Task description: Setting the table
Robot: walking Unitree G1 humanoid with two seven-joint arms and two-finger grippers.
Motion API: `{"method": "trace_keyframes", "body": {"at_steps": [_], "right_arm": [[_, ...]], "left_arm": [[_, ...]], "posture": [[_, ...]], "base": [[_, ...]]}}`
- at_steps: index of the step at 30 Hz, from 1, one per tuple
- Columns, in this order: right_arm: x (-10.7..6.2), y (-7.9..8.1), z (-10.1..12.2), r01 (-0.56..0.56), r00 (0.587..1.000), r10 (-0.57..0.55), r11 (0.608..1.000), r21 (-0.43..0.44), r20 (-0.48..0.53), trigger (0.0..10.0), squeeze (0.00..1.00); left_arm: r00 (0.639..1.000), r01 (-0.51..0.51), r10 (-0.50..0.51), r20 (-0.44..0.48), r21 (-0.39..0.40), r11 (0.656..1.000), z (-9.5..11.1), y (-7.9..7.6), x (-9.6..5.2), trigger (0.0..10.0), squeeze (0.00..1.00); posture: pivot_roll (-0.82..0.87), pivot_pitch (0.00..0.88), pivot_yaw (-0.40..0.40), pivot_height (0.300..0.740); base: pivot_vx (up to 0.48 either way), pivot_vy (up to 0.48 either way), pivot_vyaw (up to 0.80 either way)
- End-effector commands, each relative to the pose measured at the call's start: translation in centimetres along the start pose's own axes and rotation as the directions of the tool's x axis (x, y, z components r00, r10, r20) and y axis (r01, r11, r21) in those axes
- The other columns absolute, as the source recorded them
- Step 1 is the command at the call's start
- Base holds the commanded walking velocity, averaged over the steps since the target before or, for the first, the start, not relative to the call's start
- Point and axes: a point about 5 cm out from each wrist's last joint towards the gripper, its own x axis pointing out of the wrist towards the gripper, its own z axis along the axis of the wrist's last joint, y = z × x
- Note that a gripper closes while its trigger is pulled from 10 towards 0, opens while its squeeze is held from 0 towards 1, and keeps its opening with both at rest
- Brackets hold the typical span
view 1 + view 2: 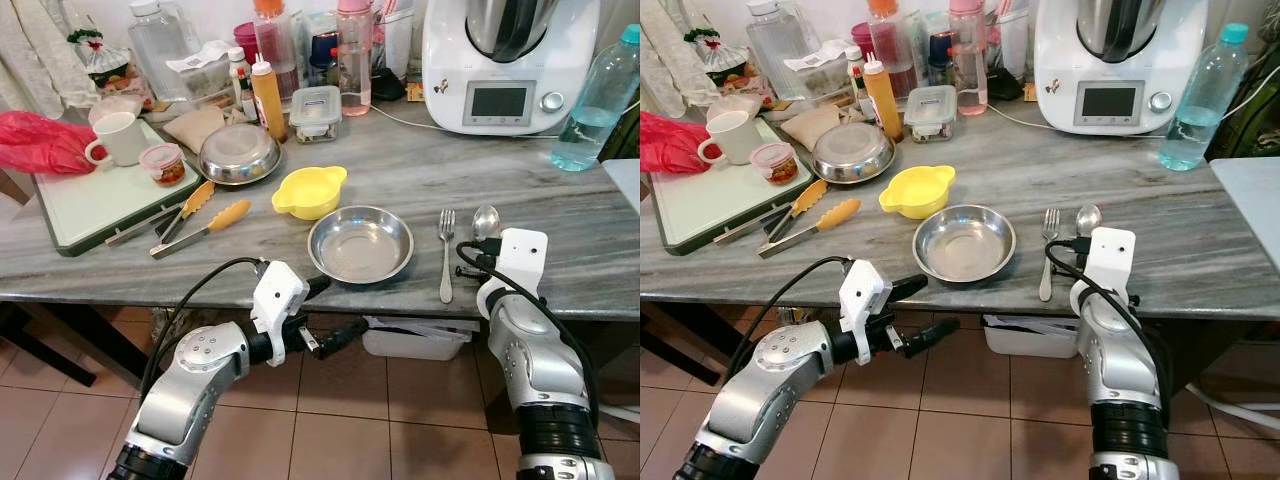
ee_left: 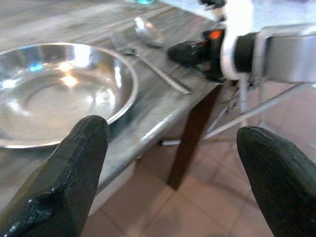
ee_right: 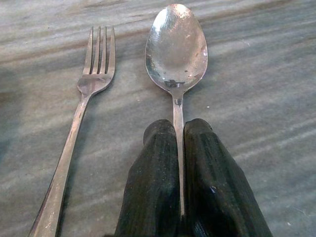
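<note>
Fingers of the right pincer [image 3: 180,182] are pressed together on the handle of the polished steel spoon [image 3: 176,47], whose bowl lies flat on the grey marble-patterned bench [image 1: 540,195]. Just beside the spoon, parallel and apart from it, lies the steel fork [image 1: 446,255], and beyond that the shallow round steel plate [image 1: 360,243] near the bench's front edge. A small yellow two-handled bowl [image 1: 308,191] sits just behind the plate.

The left pincer [image 1: 322,312] hangs just above bench height in front of the plate, fingers spread wide and holding nothing.

The step in hand looks like laying the spoon to the right of the fork. Next, I judge, the right pincer should part its fingers and lift clear without dragging the handle askew.
</note>
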Motion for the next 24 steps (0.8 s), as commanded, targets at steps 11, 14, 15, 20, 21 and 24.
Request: {"method": "trace_keyframes", "body": {"at_steps": [11,14,15,20,21,24], "right_arm": [[0.41,0.19,-1.13,-0.035,0.997,0.033,0.999,-0.023,-0.073,10.0,0.00],[0.48,0.25,-1.20,-0.041,0.996,0.039,0.999,-0.024,-0.078,10.0,0.00],[0.53,0.31,-1.25,-0.050,0.995,0.048,0.999,-0.020,-0.084,10.0,0.00],[0.67,0.43,-1.43,-0.068,0.993,0.065,0.997,-0.027,-0.100,10.0,0.00],[0.67,0.45,-1.51,-0.072,0.992,0.068,0.997,-0.028,-0.103,10.0,0.00],[0.68,0.48,-1.62,-0.077,0.992,0.074,0.997,-0.030,-0.107,10.0,0.00]], "left_arm": [[1.000,0.012,-0.012,-0.002,-0.003,1.000,0.45,0.09,-0.20,10.0,0.00],[1.000,0.009,-0.009,0.000,-0.004,1.000,0.44,0.15,-0.19,10.0,0.00],[1.000,0.007,-0.007,0.000,-0.005,1.000,0.44,0.16,-0.20,10.0,0.00],[1.000,0.003,-0.003,-0.001,-0.010,1.000,0.40,0.13,-0.24,10.0,0.00],[1.000,0.001,-0.001,-0.001,-0.010,1.000,0.41,0.13,-0.26,10.0,0.00],[1.000,0.000,0.000,-0.001,-0.012,1.000,0.38,0.12,-0.28,10.0,0.00]], "posture": [[-0.10,0.081,0.103,0.740],[-0.10,0.079,0.102,0.740],[-0.10,0.078,0.103,0.740],[-0.10,0.078,0.101,0.740],[-0.10,0.078,0.102,0.740],[-0.10,0.079,0.103,0.740]], "base": [[0.000,0.000,0.00],[0.000,0.000,0.00],[0.000,0.000,0.00],[0.000,0.000,0.00],[0.000,0.000,0.00],[0.000,0.000,0.00]]}}
